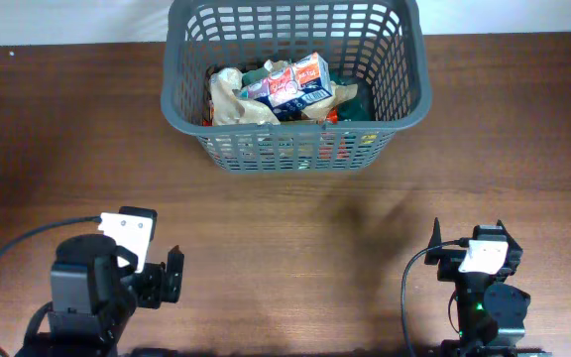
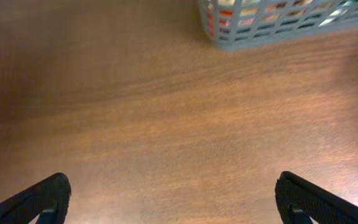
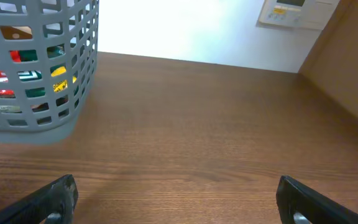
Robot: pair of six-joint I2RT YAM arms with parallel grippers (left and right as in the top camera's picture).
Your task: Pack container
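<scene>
The container (image 1: 181, 94), a large dark grey lattice basket, stands at the back middle of the table and holds several snack packets (image 1: 287, 87). Its corner shows at the top of the left wrist view (image 2: 278, 25) and at the left of the right wrist view (image 3: 73, 106). My left gripper (image 1: 171, 276) is at the front left, open and empty, with bare wood between its fingers (image 2: 173, 199). My right gripper (image 1: 469, 238) is at the front right, open and empty, also over bare wood (image 3: 176, 199). Both are well away from the container.
The brown wooden table (image 1: 295, 248) stretches between the grippers and the basket. A white wall with a small control panel (image 3: 291, 12) lies beyond the far edge. Black cables (image 1: 8, 263) trail from both arms.
</scene>
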